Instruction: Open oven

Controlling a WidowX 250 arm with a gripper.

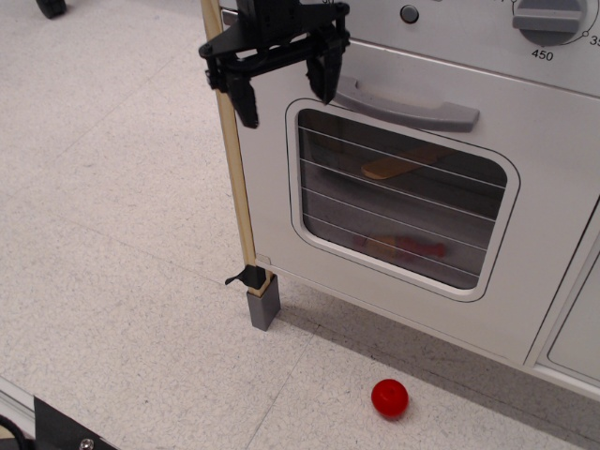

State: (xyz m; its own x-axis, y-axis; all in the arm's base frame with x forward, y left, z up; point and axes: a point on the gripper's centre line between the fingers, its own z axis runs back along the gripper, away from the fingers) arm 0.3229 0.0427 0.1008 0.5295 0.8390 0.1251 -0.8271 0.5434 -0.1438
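The white toy oven (553, 187) fills the right of the view. Its door is closed, with a grey bar handle (403, 103) above a rounded window (403, 202) crossed by thin wire lines. A wooden piece and something red show behind the glass. A grey knob (548, 19) sits at the top right. My black gripper (286, 94) is open, in front of the door's upper left corner. Its right finger (325, 80) is near the left end of the handle, its left finger (246, 101) by the door's left edge.
A wooden corner post (236, 178) with a grey foot (263, 305) runs down the oven's left edge. A red ball (390, 398) lies on the speckled floor in front of the oven. A plain white cabinet panel (577, 328) stands at the right.
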